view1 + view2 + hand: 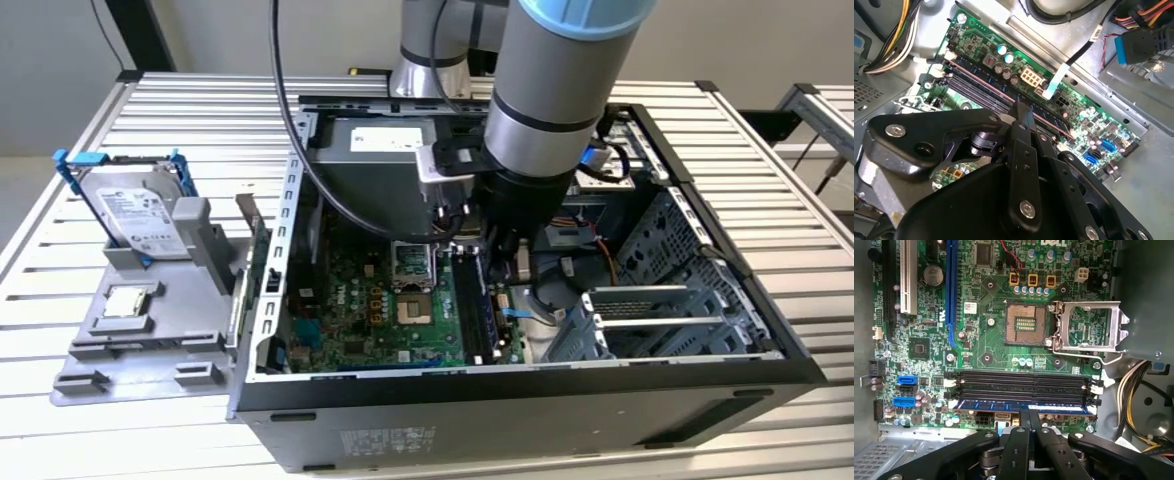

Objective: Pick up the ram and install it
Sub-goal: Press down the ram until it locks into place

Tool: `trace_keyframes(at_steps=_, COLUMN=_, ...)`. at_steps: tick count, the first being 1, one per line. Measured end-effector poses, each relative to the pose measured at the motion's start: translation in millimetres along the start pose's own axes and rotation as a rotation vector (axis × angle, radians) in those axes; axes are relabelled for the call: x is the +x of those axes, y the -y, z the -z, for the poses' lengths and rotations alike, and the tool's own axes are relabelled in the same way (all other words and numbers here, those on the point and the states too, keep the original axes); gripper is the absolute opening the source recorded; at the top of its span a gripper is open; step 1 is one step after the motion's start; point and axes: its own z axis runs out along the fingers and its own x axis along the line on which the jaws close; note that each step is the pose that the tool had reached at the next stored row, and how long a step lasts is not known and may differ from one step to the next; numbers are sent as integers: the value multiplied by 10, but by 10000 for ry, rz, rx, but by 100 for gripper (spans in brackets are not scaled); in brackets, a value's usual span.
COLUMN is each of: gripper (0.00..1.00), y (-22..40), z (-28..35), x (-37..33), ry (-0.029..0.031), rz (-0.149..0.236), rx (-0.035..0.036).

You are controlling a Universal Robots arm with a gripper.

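The ram is a long blue-edged stick standing in the outermost of the black memory slots on the green motherboard. In the second wrist view the ram runs as a thin line along the slots. My gripper is down inside the open computer case, its black fingers shut together. The tips meet at the middle of the ram's top edge, with nothing held between them. The second wrist view has the gripper at the same spot. In the exterior view the gripper hangs over the ram slots.
An open CPU socket with its raised metal frame lies beside the slots. Yellow and black cables and a drive cage crowd the case. On the exterior view's left, a grey tray holds a hard drive.
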Motion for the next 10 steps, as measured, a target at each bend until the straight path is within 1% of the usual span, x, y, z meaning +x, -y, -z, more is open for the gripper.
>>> trace_keyframes(at_steps=2, gripper=0, y=1, z=61, x=-1, ry=1, rz=-1, rx=-2)
trace_keyframes(at_steps=10, gripper=0, y=2, z=62, x=-2, ry=4, rz=-1, rx=-2)
